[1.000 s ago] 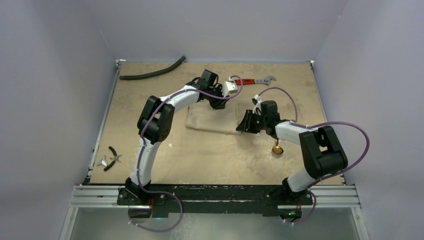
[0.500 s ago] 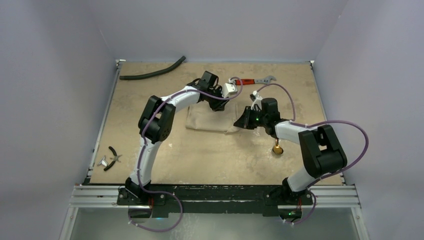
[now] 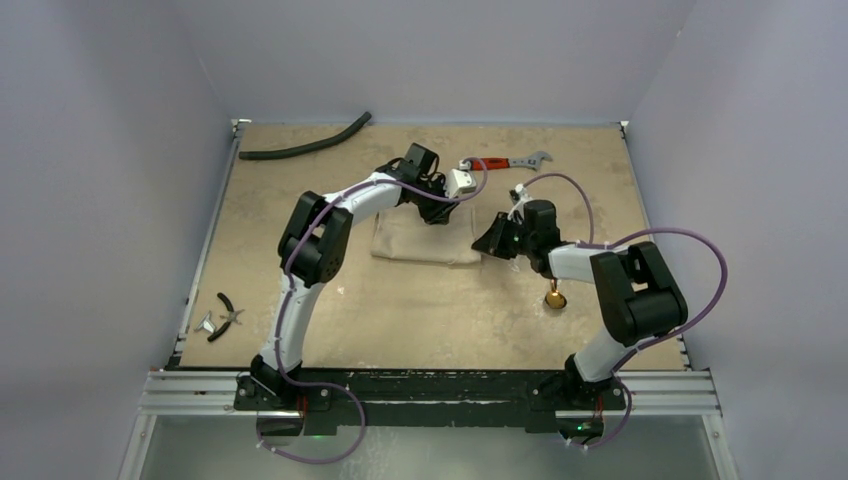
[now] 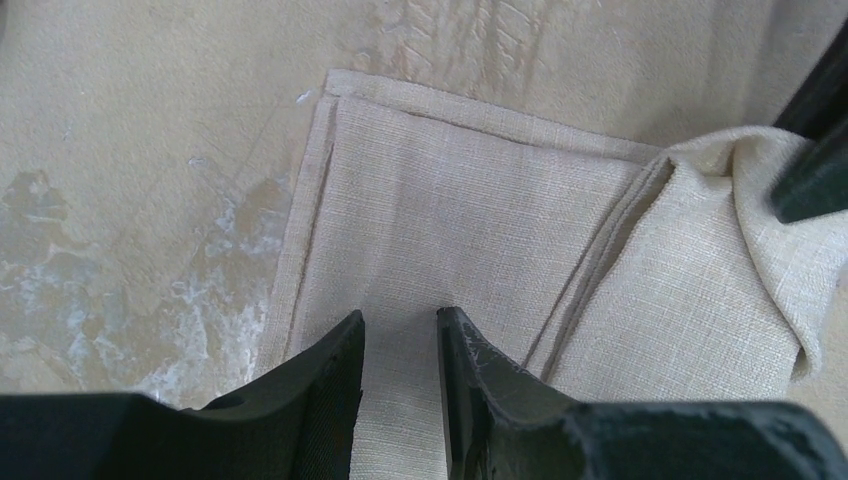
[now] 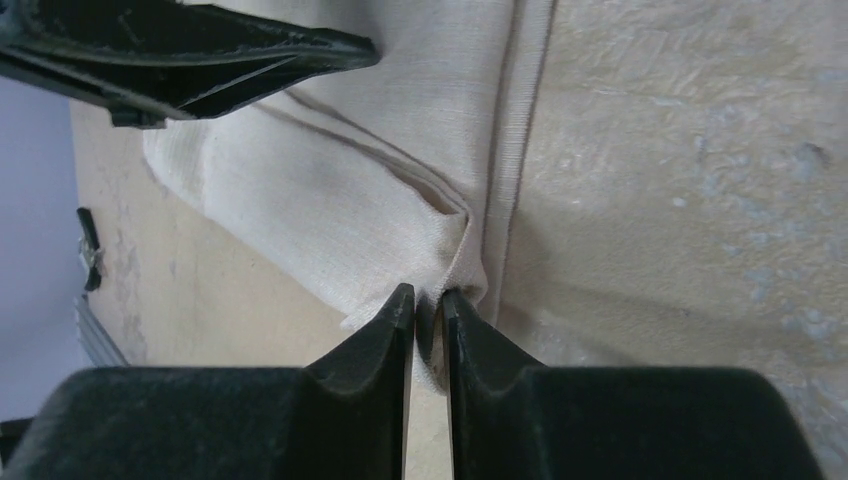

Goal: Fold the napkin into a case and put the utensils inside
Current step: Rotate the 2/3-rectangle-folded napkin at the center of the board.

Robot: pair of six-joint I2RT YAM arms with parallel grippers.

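Observation:
The beige napkin [image 3: 420, 245] lies folded into a strip on the table's middle. My left gripper [image 3: 437, 212] stands on its far edge; in the left wrist view its jaws [image 4: 400, 325] are a little apart, tips on the flat napkin [image 4: 450, 220], nothing between them. My right gripper [image 3: 487, 243] is at the strip's right end. The right wrist view shows it [image 5: 428, 298] shut on a bunched corner of the napkin [image 5: 330, 200]. A gold spoon [image 3: 554, 298] lies beside the right forearm, its handle mostly hidden by the arm.
A red-handled wrench [image 3: 508, 161] lies at the back, just behind both grippers. A curved black hose [image 3: 305, 142] sits at the back left. Small black pliers [image 3: 222, 316] lie near the left table edge. Grey walls enclose the table on three sides.
My right gripper has closed on the napkin's right corner and shifted slightly toward the back. The left gripper has stayed on the cloth.

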